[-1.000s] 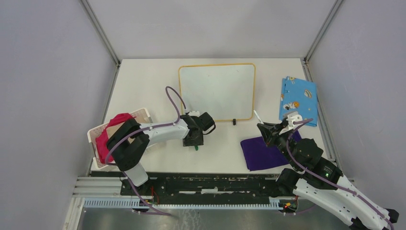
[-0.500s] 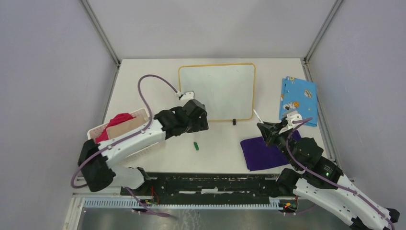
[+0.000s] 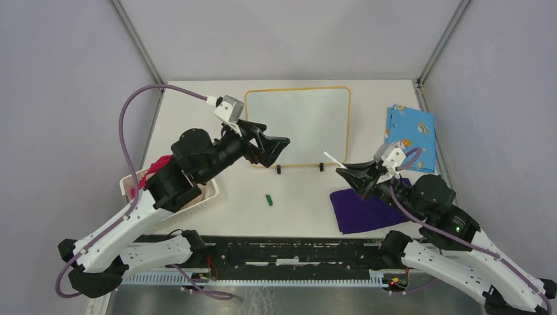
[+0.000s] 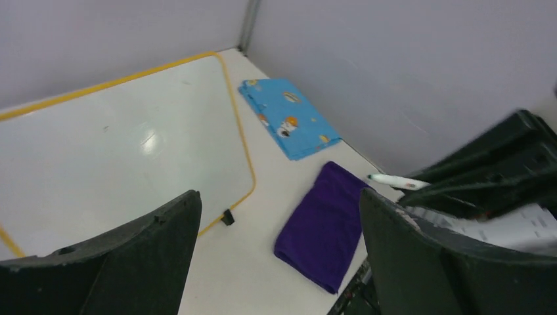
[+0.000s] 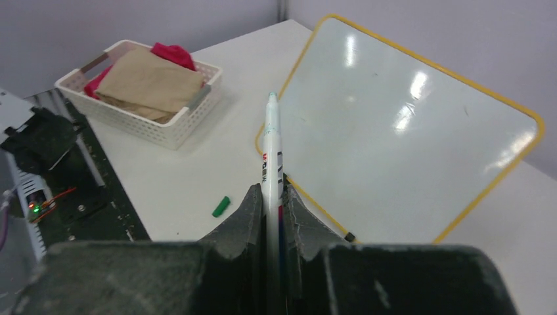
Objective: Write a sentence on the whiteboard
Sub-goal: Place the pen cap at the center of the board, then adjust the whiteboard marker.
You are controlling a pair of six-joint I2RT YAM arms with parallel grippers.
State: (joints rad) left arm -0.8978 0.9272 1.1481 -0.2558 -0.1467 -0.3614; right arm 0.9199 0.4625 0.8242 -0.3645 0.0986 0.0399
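The whiteboard [image 3: 299,125], glossy white with a thin yellow rim, lies flat at the table's back middle; it also shows in the left wrist view [image 4: 118,138] and the right wrist view [image 5: 401,131]. Its surface is blank; no sentence shows on it. My right gripper [image 3: 351,172] is shut on a white marker [image 5: 270,154], uncapped, tip pointing toward the board's near edge. The green cap [image 3: 268,199] lies on the table in front of the board. My left gripper [image 3: 276,147] is open and empty, raised over the board's near left corner.
A purple cloth [image 3: 364,209] lies under the right arm. A blue patterned cloth [image 3: 408,136] lies right of the board. A white basket [image 5: 141,88] with red and tan cloths stands at the left. Two black clips [image 3: 321,167] sit on the board's near rim.
My left arm rose from the green cap, left it on the table, and swung up toward the board's near left corner. My right gripper shifted a little left with the marker.
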